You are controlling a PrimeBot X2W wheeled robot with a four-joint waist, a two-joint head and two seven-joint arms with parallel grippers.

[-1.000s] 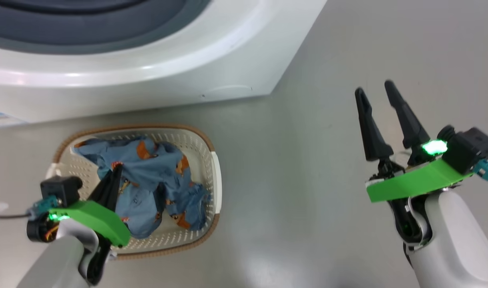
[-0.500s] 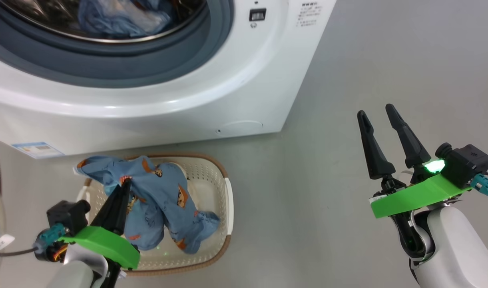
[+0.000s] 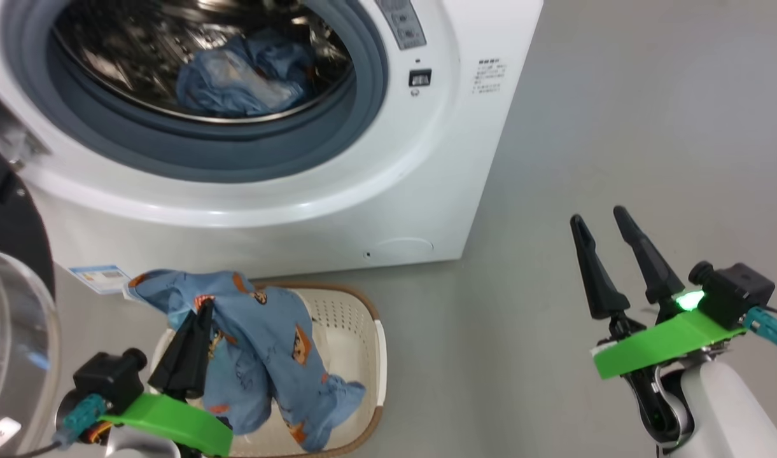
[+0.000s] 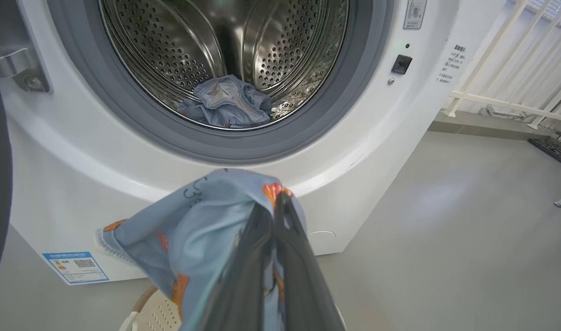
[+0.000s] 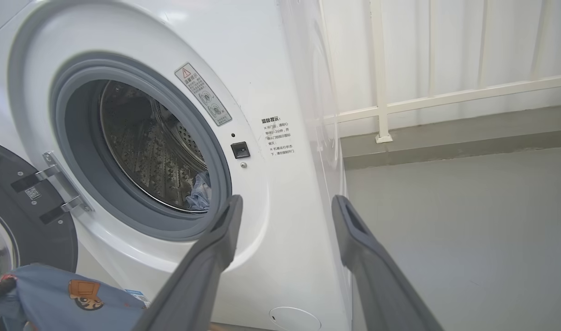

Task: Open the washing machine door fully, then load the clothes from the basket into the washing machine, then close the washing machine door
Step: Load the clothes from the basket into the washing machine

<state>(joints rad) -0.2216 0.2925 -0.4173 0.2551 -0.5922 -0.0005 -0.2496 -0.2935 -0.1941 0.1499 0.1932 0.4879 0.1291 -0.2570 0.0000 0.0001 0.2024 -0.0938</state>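
- My left claw (image 3: 202, 310) is clamped tight on the printed garment (image 3: 267, 337), pinching it near its top fold; in the left wrist view the cloth wraps round both fingers and there's no gap between them
- From the pinch, the printed garment hangs lengthwise down and to the claw's right; its tail looks to trail into the basket (image 3: 377, 356) right beneath the claw, so I judge it isn't clear of the rim yet
- The relation that matters: the mouth of the washing machine (image 3: 426, 191) lies ahead of and above the left claw's tips, in line with the fingers in the wrist view, and the drum (image 4: 262, 46) is open behind the grey gasket (image 3: 235, 159)
- One crumpled piece (image 4: 227, 103) already lies low in the drum, well beyond the tips
- The left arm is plainly the nearer one; my right claw (image 3: 597, 216) hangs well off to the right over bare floor (image 3: 617, 95), fingers spread apart, holding nothing
- The door (image 3: 6, 222) stands swung open just to the left claw's left, so room is tight on that side; the right side is open
- Edges to watch, as I read it: the white front panel and the gasket's lower lip sit between claw and drum, so I'd want height first to keep the hanging tail from dragging there
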